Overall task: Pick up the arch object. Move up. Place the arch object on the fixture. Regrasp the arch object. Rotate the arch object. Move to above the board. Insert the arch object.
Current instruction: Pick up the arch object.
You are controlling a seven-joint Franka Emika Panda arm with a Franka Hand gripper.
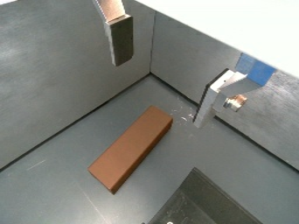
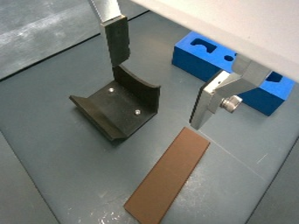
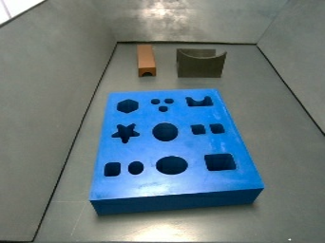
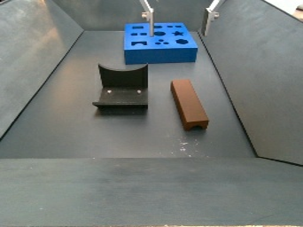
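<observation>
The arch object (image 4: 189,102) is an orange-brown bar lying flat on the grey floor, also seen in a side view (image 3: 146,60) and in both wrist views (image 1: 132,147) (image 2: 170,179). The fixture (image 4: 120,89) (image 2: 117,105) (image 3: 200,63), a dark block with a scooped top, stands beside it with a gap between them. The blue board (image 3: 178,142) (image 4: 160,42) with shaped cutouts lies further along the floor. My gripper (image 1: 162,93) (image 2: 159,94) (image 4: 179,12) hangs high above the floor, open, with nothing between its fingers (image 1: 121,39).
Grey walls (image 3: 76,85) enclose the floor on all sides. The arch object lies close to one side wall (image 4: 231,89). A corner of the board (image 2: 228,70) shows behind one finger in a wrist view.
</observation>
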